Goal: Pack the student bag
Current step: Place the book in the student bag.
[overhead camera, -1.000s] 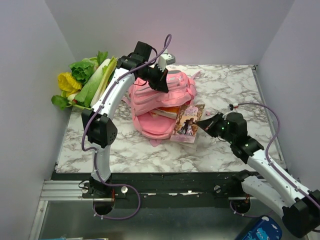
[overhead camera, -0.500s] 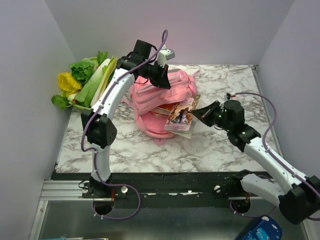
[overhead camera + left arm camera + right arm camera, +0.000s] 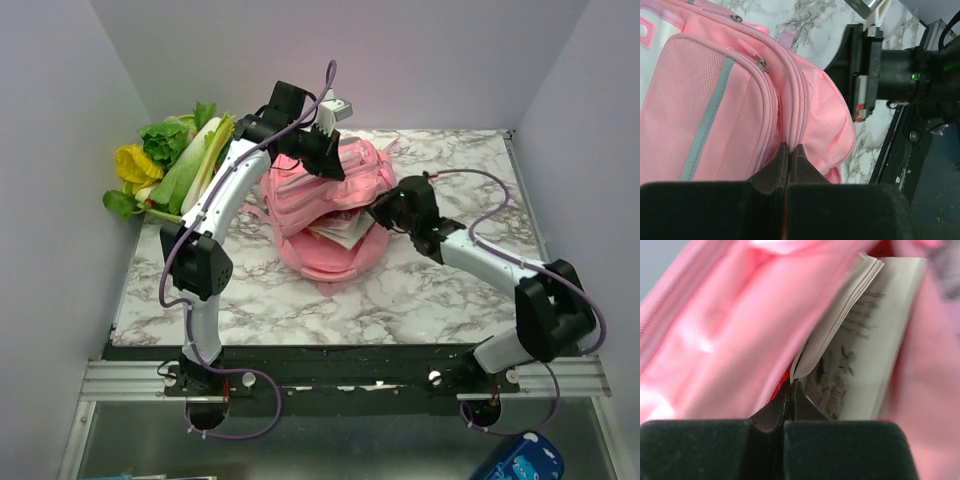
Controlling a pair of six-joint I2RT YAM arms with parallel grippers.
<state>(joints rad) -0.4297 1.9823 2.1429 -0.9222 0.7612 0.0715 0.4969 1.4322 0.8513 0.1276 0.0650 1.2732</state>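
From above, the student bag lies mid-tabletop, nearer the far edge. Left wrist: the left gripper is pinched tight on the student bag's zip seam. Right wrist: the right gripper — fingers together — clamps a book by its edge inside the pink opening.

On table ctr: student bag; book in its near-side opening, prob. partly; veg pile far-left corner.

The student bag — soft pink, grey-striped — lies mid-table, mouth gaping, a book inside.
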